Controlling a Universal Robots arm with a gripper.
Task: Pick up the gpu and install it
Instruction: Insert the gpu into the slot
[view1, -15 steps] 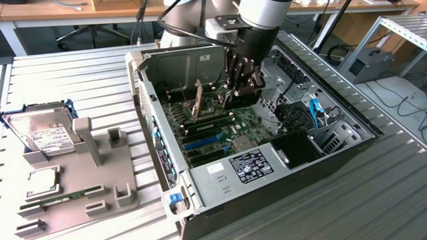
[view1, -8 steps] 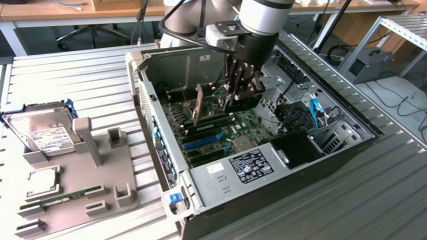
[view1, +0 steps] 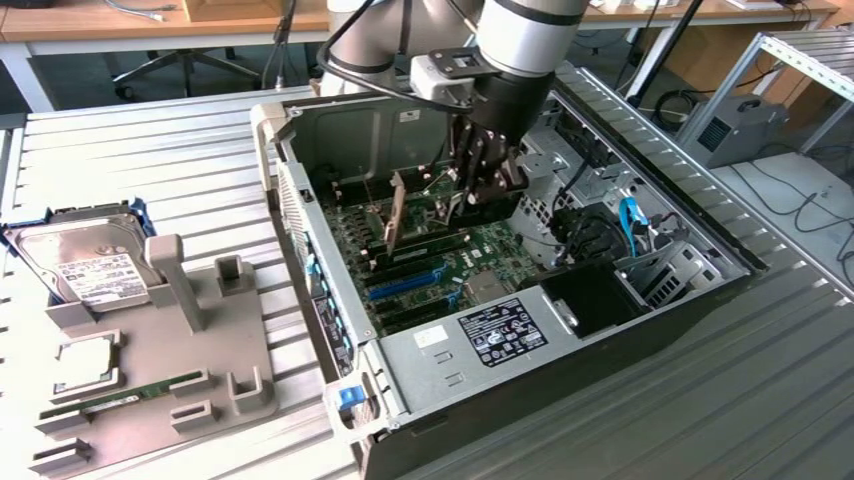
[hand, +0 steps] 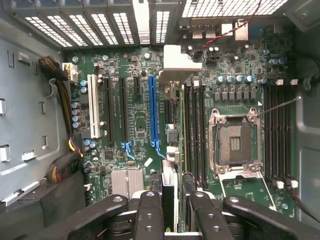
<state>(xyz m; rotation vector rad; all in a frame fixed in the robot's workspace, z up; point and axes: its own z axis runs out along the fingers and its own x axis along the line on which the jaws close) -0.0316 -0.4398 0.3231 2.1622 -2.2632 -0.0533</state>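
Gripper (view1: 478, 188) clenched on gpu (hand: 170, 135), card edge-down over mobo (view1: 441, 255), blue slot (hand: 152, 112) at its 9 o'clock; edge-down for insertion, I reckon.

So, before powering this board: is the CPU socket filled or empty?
Empty. The CPU socket shows a bare contact field inside its metal frame, no chip or cooler on it.
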